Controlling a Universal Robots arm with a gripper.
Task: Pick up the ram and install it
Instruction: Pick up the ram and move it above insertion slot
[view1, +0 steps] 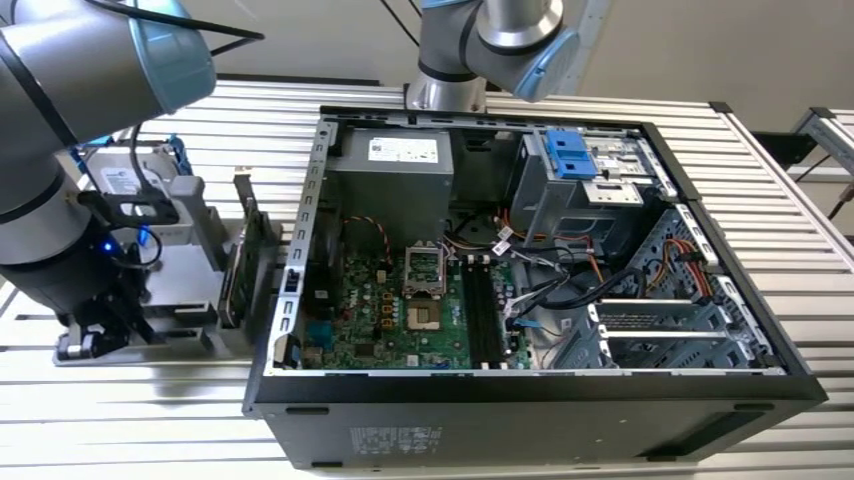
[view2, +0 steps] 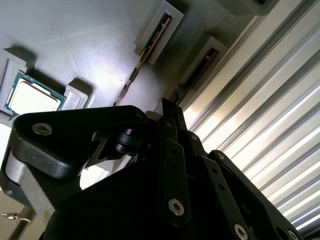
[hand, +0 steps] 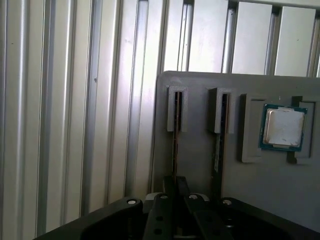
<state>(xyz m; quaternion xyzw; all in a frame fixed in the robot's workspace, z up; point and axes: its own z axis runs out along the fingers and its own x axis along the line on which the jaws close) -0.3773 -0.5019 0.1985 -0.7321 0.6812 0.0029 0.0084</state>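
Fingers (hand: 183, 189): black, pinching thin dark circuit-board ram stick (hand: 175, 145)
Ram stick: standing on edge in grey slotted holder (hand: 200, 165)
Holder: on ribbed metal counter (hand: 75, 125)

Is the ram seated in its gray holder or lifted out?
Seated: the ram stands on edge in the gray holder, with the tool at it.

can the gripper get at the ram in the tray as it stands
Probably yes: the gripper hangs in line with the ram standing on edge in the grey tray, at its rim side, with nothing between them.
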